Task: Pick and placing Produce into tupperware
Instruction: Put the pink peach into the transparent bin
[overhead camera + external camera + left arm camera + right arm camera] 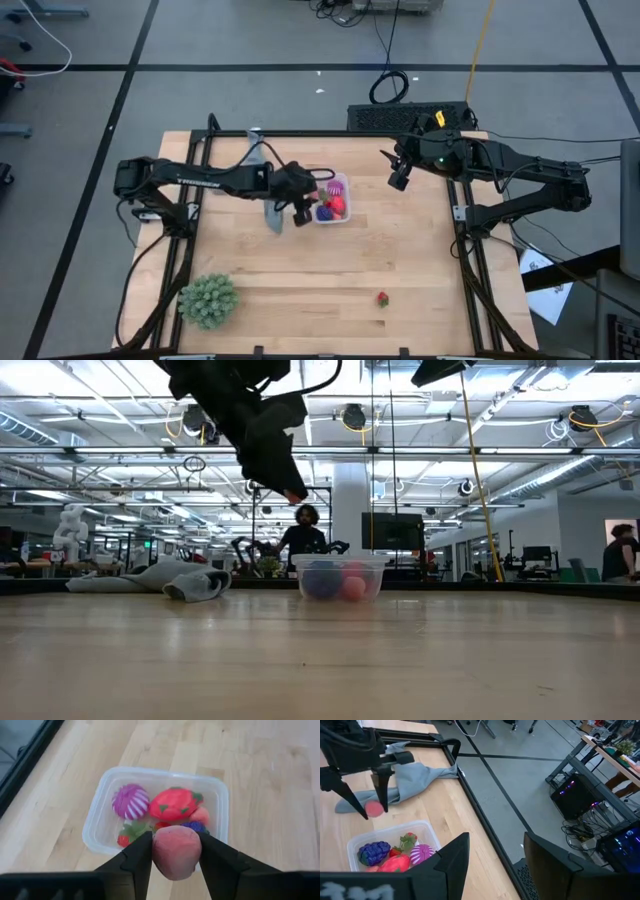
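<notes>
**One pink toy fruit held above the container**

One rounded pink toy fruit (176,851) is clamped between the fingers of the left gripper (175,852), raised just beside the small clear rectangular plastic tupperware (102,810) on the wooden table (400,250). Inside the tupperware are seen a magenta striped ball (131,801), a red-pink strawberry-like fruit (175,803) and a dark blue berry (374,852). A small red berry (382,298) lies well apart. The right gripper (495,865) is parked with fingers parted, holding nothing.
</notes>
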Tool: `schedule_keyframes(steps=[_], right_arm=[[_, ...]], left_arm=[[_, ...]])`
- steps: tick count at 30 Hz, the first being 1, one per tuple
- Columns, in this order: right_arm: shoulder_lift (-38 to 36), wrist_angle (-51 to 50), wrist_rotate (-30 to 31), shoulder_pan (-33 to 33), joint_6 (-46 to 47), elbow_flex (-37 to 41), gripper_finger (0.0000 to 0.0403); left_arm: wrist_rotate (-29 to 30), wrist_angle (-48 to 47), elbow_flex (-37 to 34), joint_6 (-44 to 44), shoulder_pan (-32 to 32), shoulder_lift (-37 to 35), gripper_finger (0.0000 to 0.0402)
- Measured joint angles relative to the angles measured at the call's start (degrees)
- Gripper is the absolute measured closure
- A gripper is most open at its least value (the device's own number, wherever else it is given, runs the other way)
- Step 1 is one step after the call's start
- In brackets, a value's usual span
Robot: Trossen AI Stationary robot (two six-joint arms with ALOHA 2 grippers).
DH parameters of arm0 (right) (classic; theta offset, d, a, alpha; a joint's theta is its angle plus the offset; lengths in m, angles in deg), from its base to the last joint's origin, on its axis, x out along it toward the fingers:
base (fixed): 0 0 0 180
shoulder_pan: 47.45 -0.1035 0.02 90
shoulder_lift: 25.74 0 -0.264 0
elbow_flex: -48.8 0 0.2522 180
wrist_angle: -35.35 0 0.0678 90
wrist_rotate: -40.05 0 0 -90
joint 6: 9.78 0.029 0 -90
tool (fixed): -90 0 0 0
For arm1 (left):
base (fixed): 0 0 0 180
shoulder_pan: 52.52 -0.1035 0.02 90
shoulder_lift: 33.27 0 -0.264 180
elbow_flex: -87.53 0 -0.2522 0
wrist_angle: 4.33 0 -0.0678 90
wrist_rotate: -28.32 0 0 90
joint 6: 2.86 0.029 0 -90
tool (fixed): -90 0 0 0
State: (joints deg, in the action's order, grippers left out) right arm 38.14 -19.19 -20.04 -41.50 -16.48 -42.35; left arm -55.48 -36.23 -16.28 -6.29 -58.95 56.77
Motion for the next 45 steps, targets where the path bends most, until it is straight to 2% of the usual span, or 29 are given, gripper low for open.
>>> schedule_keyframes(steps=[7, 17, 34, 39, 45], right_arm=[[0.0, 0.1, 0.0, 0.0, -0.1, 0.0, 0.0222], [0.0, 0.3, 0.0, 0.0, -0.4, 0.0, 0.0222], [0.0, 0.2, 0.0, 0.0, -0.4, 0.0, 0.0222], [0.0, 0.2, 0.0, 0.0, -0.4, 0.0, 0.0222], [0.0, 0.2, 0.0, 0.0, -0.4, 0.0, 0.0222]], left_arm=[[-2.0, 2.0, 4.5, 1.8, -1.7, 5.5, 0.0248], [-3.6, -1.9, 9.9, 2.7, -2.0, 13.6, 0.0248], [-4.9, -1.8, 10.9, 1.4, -2.3, 19.7, 0.0248], [-4.9, -1.4, 10.9, 1.4, -2.4, 19.6, 0.0232], [-4.7, -1.1, 10.9, 1.4, -2.4, 19.6, 0.0194]])
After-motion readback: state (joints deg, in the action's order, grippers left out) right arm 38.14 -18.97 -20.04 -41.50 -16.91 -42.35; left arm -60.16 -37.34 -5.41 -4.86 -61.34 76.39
